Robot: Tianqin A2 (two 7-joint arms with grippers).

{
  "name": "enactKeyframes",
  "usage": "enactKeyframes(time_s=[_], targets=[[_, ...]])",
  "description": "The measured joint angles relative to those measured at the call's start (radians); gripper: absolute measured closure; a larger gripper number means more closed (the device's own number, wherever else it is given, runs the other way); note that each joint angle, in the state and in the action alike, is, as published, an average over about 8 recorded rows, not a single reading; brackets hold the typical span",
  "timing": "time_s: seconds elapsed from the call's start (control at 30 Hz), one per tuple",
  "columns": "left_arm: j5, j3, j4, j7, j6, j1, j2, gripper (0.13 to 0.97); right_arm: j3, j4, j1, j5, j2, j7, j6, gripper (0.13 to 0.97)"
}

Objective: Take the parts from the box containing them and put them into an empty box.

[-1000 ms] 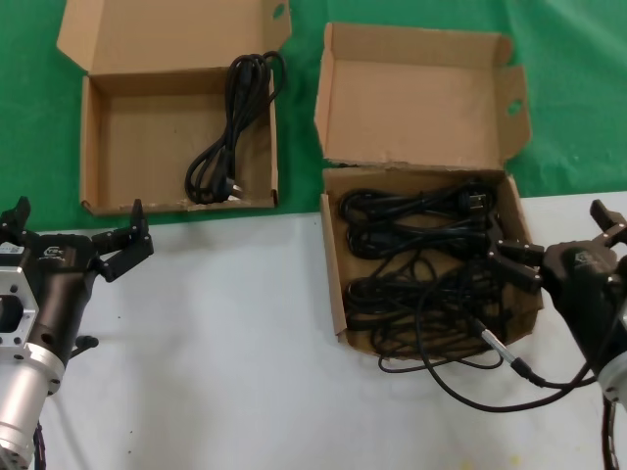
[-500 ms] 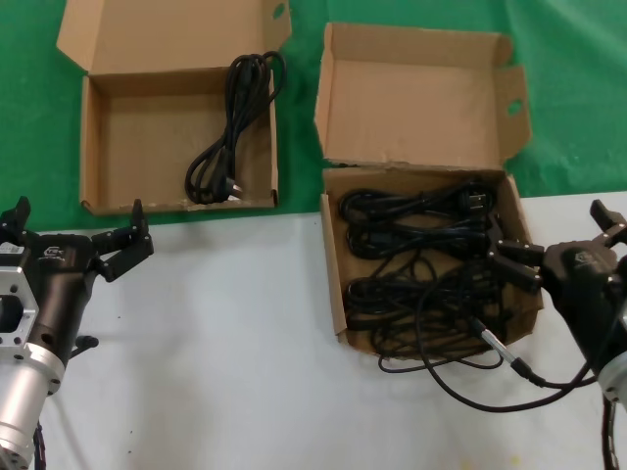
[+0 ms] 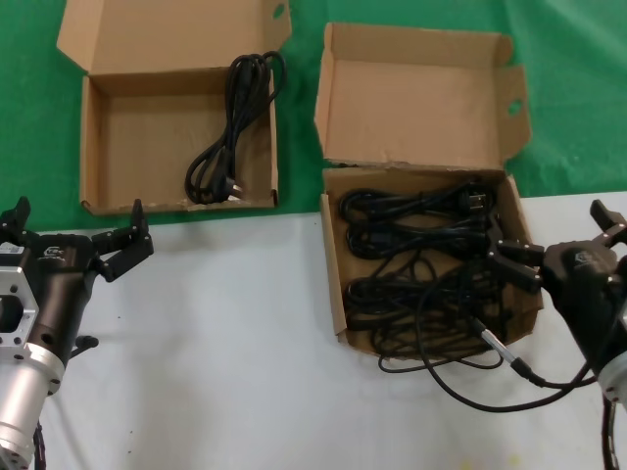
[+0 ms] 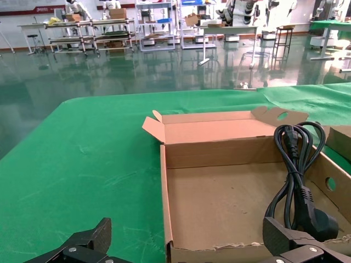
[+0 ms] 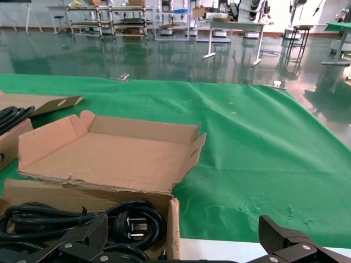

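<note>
The right end effector (image 3: 563, 245) is hovering, fingers apart, at the rim of the full box (image 3: 338, 284), about to pick; next it needs lowering onto a cord (image 3: 411, 211). One cord (image 3: 230, 127) is lying in the other box (image 3: 98, 147). The left end effector (image 3: 73, 230) is waiting, fingers apart.

Left gripper (image 3: 76, 227) low at the left, fingers spread wide, holding nothing, right gripper (image 3: 568, 240) low at the right, fingers apparently spread too, partly cropped.

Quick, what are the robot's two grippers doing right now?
Left gripper: open, holding nothing, in front of the box with one cord.
Right gripper: open, holding nothing.
</note>
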Motion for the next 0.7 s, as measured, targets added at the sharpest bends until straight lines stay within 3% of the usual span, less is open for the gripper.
enactKeyframes(time_s=[0.7], targets=[[0.0,0.0,0.0,0.0,0.0,0.0,0.0,0.132,0.0,0.0,0.0,0.0,0.0,0.0,0.0,0.129]])
